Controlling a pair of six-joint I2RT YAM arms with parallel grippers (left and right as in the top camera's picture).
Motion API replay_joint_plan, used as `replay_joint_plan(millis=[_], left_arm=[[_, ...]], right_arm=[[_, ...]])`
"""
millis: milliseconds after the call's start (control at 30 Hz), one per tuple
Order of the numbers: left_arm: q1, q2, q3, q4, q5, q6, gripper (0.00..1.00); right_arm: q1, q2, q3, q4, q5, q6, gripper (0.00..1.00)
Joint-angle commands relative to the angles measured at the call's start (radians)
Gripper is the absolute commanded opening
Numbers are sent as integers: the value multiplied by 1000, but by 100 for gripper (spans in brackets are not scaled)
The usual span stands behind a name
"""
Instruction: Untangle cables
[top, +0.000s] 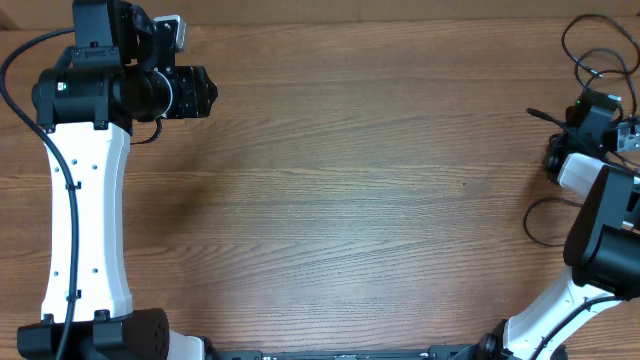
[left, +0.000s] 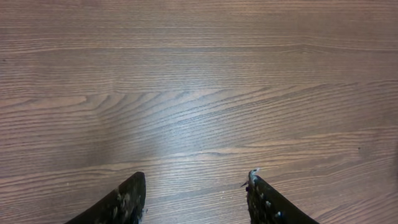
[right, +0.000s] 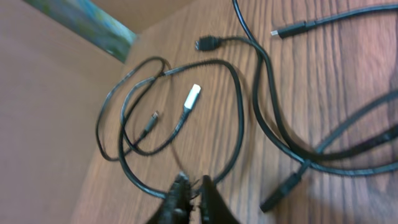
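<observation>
- Brown wood-grain surface (top: 330, 200): carries everything.
- Thin black cables (right: 240, 112): tangled at the right edge, beside the right arm and well apart from the left.
- Right gripper (right: 194, 186): fingers together, apparently above the nearest loop. Only its wrist view shows this; overhead hides it.
- Left gripper (left: 196, 186): apart, empty.

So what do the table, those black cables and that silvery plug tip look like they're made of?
The table looks like wood or wood-look laminate, matte brown with grain lines. The cables seem sheathed in black rubber or plastic, faintly shiny, bending in soft loops. The silvery plug tip is probably metal, bright against the rest.
</observation>
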Motion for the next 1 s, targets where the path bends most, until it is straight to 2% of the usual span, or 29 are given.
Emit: replay_joint_plan(millis=[0, 967], left_arm=[[-4, 4, -2, 4, 8, -7, 52], [-4, 4, -2, 4, 11, -26, 51]], right_arm=[[-10, -4, 7, 29, 6, -24, 4], [-90, 138, 9, 99, -36, -30, 4]])
